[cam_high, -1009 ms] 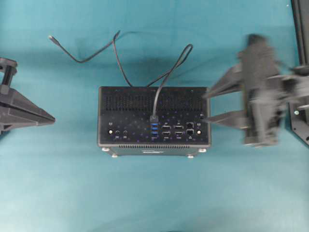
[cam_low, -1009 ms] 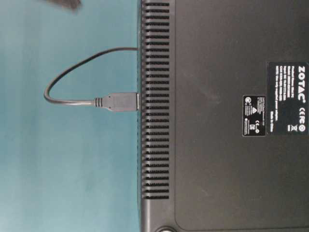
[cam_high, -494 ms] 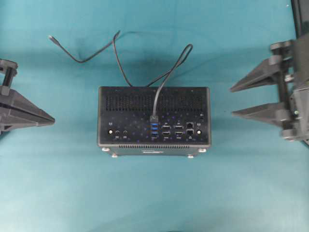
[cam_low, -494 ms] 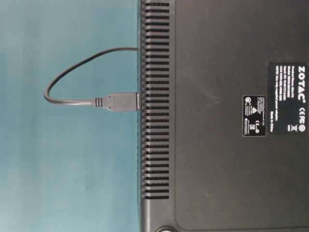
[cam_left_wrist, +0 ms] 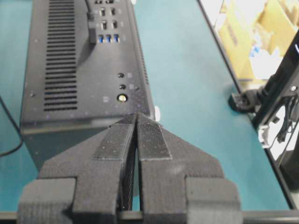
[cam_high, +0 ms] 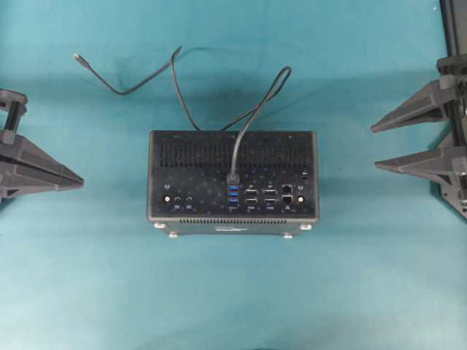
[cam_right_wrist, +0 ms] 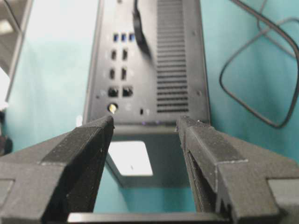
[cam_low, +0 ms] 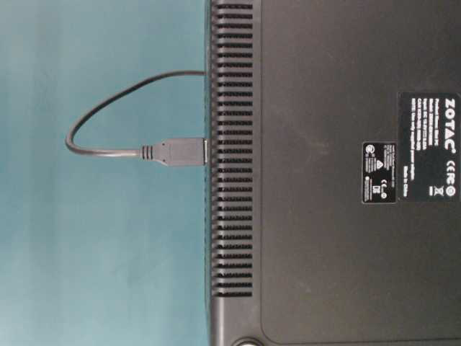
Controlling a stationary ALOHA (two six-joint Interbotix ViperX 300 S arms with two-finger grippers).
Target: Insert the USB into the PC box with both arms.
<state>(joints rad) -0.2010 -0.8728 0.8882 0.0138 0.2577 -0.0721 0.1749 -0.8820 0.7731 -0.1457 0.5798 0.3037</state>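
The USB (cam_high: 233,178) sits plugged into a blue port on the upturned face of the PC box (cam_high: 197,164), centred on the teal desk (cam_high: 233,292). Judged complete; both arms should keep clear of the cable (cam_high: 252,117). Left claw (cam_high: 76,180) is clenched, empty. Right claw (cam_high: 376,147) is spread wide, holding nothing, well apart from the box.

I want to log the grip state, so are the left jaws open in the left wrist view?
No, the left gripper has its jaws pressed together with nothing between them, short of the PC box.
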